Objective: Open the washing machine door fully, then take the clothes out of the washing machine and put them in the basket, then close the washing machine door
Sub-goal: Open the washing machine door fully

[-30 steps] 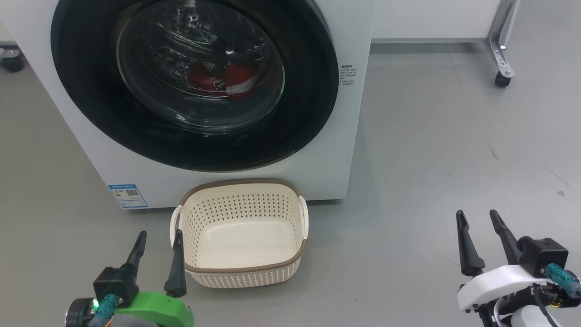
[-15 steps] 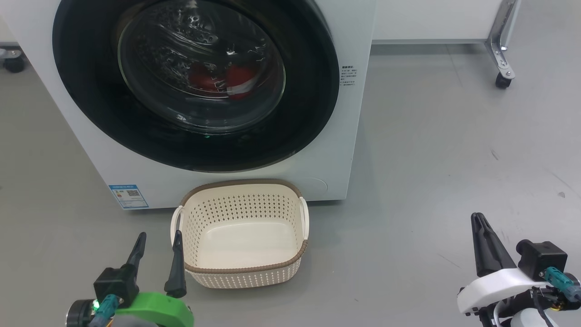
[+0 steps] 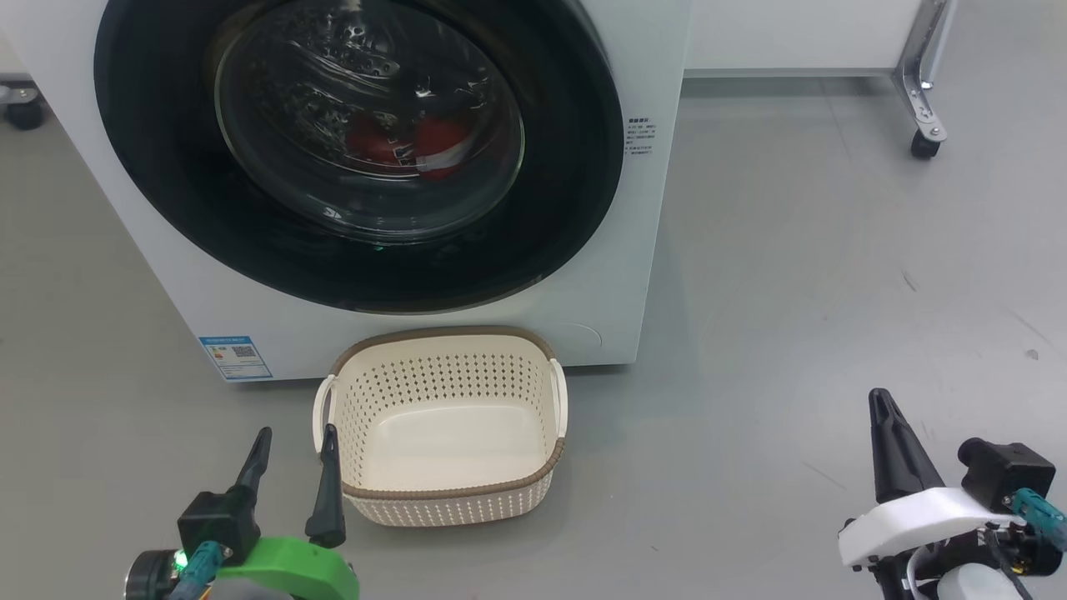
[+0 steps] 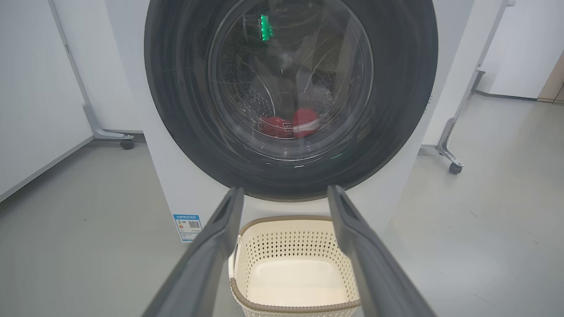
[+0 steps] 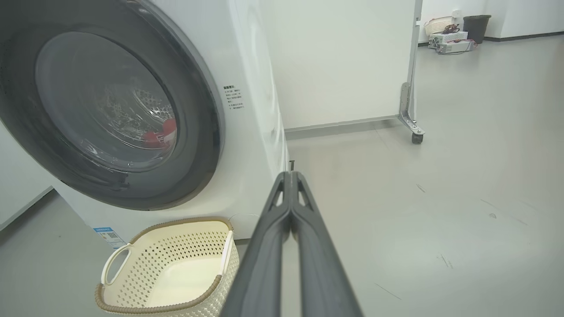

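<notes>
The white washing machine stands ahead with its black-rimmed round door closed flat against its front. Red clothes show through the glass, lying in the drum. The cream basket sits on the floor just before the machine, nothing inside it. My left gripper is open at the lower left, just left of the basket's handle. My right gripper is shut on nothing at the lower right, far from the machine; its fingers are pressed together in the right wrist view.
Grey floor stretches right of the machine. A white panel on a metal castor leg stands at the back right. Another castor sits at the far left. Bins and cables lie far off in the right wrist view.
My right gripper has closed its fingers from wide apart to pressed together, with nothing between them. The left gripper, basket and door have stayed as they were.
</notes>
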